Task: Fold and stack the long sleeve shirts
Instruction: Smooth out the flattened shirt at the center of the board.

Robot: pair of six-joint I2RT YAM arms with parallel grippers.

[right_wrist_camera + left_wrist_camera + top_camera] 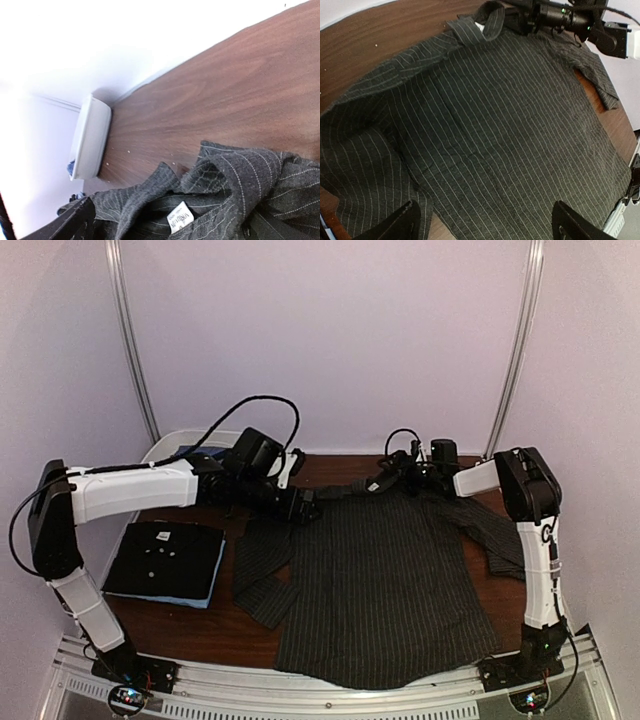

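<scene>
A dark charcoal pinstriped shirt (385,585) lies spread flat on the brown table, collar at the far side, hem at the near edge. Its left sleeve (262,575) is bent beside the body. My left gripper (305,505) hovers open over the shirt's left shoulder; in the left wrist view (485,231) its fingers stand wide apart above the striped cloth (490,125). My right gripper (377,485) is at the collar, open, with the collar and its white label (180,221) between the spread fingers (70,222). A folded black shirt with white buttons (165,555) lies at left on a folded light blue one (207,592).
A white oval tub (165,447) with blue cloth in it stands at the back left; it also shows in the right wrist view (90,137). Bare brown table (225,85) lies beyond the collar. The shirt's right sleeve (495,530) runs under my right arm.
</scene>
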